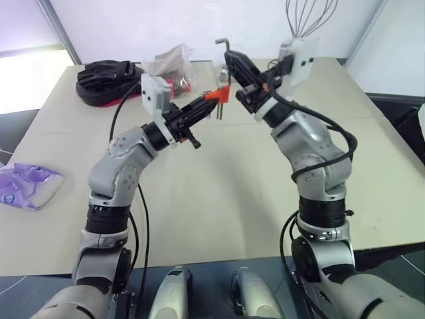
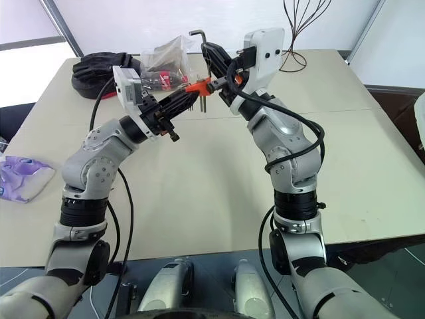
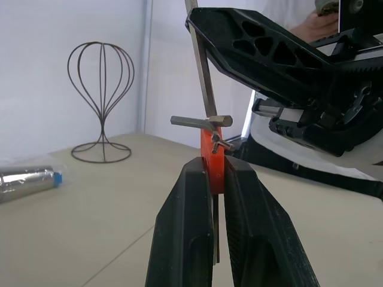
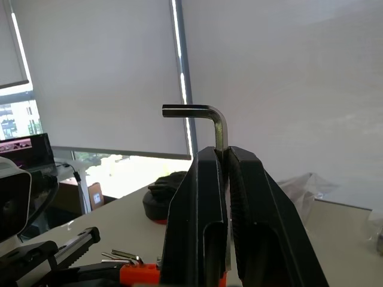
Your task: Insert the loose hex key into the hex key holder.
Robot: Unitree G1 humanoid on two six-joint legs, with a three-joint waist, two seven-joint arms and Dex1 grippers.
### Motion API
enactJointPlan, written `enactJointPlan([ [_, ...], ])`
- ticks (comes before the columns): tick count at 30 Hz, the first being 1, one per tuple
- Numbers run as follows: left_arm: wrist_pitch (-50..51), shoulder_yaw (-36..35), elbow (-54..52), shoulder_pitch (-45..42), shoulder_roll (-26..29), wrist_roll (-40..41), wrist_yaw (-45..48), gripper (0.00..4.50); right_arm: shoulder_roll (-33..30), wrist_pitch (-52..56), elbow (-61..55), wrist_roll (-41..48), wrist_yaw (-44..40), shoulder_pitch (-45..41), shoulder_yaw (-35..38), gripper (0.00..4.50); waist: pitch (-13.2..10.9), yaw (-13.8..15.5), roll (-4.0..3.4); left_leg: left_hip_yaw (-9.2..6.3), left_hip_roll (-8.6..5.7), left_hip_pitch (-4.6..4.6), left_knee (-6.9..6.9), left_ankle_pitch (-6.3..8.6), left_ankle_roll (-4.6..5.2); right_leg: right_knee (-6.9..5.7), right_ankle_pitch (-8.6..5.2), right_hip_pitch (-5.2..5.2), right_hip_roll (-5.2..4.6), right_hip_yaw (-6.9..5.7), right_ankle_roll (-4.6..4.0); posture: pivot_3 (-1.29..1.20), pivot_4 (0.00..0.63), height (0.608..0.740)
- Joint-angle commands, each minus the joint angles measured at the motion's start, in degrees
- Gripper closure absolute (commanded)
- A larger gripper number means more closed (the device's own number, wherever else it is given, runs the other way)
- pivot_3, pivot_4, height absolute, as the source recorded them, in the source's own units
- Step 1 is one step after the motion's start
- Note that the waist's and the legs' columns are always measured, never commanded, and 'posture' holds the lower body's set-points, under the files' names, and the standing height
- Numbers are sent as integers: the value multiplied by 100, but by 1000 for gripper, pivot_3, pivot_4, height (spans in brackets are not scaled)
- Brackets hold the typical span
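A: Start on the left. What has the left gripper (image 1: 214, 101) got?

B: Its two black fingers are clamped on the hex key holder (image 1: 221, 95), the small orange-red block, held up over the table between the two arms. A few short grey keys hang from it.

A: And to the right of that?

B: The right gripper (image 1: 230, 61) has its fingers pressed together on the long shank of the loose hex key (image 1: 222, 47). The key stands nearly upright, its short bent end at the top, above the fingers. The right wrist view shows that clearly: the bend (image 4: 206, 117) rises out of the closed fingers.

A: Is the key in the holder yet?

B: I'd say it is right at the holder. In the left wrist view the long shank (image 3: 202, 72) comes down to the top of the orange block (image 3: 213, 162), but I cannot tell whether its tip has entered a slot. Both pieces are picked up and brought together; seating the key and letting go look to be what is left.

A: The surface and room?

B: A beige table (image 1: 219, 193). From the left: a purple-and-white packet (image 1: 26, 185) at the edge, a black bag (image 1: 106, 80), a crinkled clear plastic bag (image 1: 171, 65), and a wire stand (image 1: 309, 20) at the far right. Pale walls and window blinds behind.
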State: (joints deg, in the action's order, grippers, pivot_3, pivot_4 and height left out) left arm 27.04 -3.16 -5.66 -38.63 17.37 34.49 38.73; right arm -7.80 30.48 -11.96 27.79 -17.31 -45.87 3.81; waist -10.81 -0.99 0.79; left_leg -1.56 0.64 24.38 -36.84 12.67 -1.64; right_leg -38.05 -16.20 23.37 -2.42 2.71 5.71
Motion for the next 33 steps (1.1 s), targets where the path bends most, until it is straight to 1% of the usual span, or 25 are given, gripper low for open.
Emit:
enactJointPlan([
  [1,-58,-133,-215,-154,-9,116,-12,4500,35,-139,-119,45,29,-146,65,4490,0,0,0,0,0,0,0,0,0,0,0,0,0,0,0,0,150,740],
  [12,-66,-129,-229,-145,-23,113,-30,4500,173,-221,-51,29,69,-173,-8,4490,0,-1,0,0,0,0,2,0,0,3,0,0,0,0,0,0,150,740],
  [33,-56,-195,-231,-192,-107,162,-155,4500,210,-190,-116,31,74,-122,-69,4490,0,0,0,-1,1,1,4,0,0,6,0,1,0,0,0,0,150,740],
])
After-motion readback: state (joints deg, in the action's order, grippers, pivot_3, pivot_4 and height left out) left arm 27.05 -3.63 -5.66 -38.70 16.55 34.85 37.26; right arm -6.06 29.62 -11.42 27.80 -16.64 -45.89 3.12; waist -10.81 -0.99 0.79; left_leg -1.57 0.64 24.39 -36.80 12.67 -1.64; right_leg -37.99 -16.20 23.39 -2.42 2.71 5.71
